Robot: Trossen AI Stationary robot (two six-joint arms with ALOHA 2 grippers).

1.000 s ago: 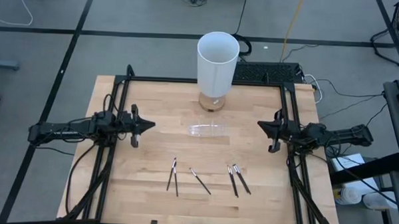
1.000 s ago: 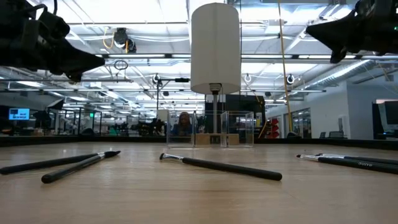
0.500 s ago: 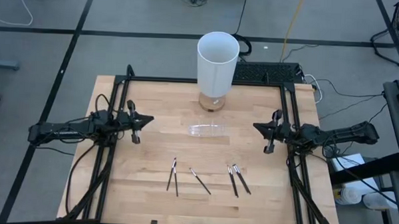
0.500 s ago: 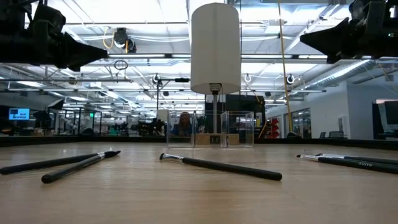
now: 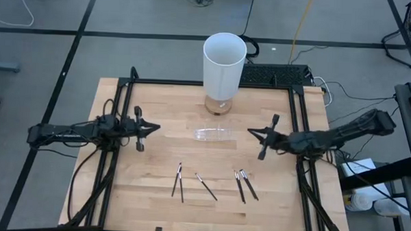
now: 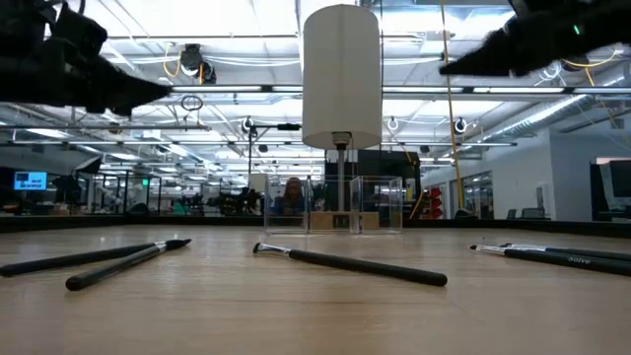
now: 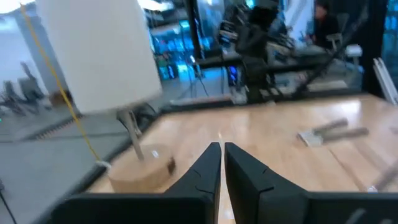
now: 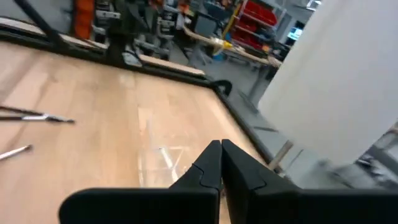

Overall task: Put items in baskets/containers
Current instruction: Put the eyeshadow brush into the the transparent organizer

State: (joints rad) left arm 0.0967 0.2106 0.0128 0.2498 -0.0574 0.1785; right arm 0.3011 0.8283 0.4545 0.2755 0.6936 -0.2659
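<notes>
1. Clear plastic is the first hazard: the container (image 5: 212,133) lies near the middle of the counter (image 5: 158,107), hard to see against the pale wood, and looks light enough to slide or tip if an arm brushes it.
2. The sticks (image 5: 206,187) lie in a loose row toward the counter's front edge: a pair (image 5: 178,181) at front-left, one in the middle, a pair (image 5: 245,185) at front-right. They are thin and flat on the wood, so a clenched or badly aimed gripper would likely roll them away; each pair lies close together, so one may drag the other.
3. The right gripper (image 5: 263,140), fingers clenched and empty, hangs above the counter between the container and the right edge, close enough that I judge a careless swing could knock the container.
4. The left gripper (image 5: 146,130), nearly closed and holding nothing, hovers by the left edge.
5. The tall white cylinder (image 5: 224,65) on its wooden base (image 5: 219,106) stands at the back edge, just behind the container, crowding any approach from the back.
</notes>
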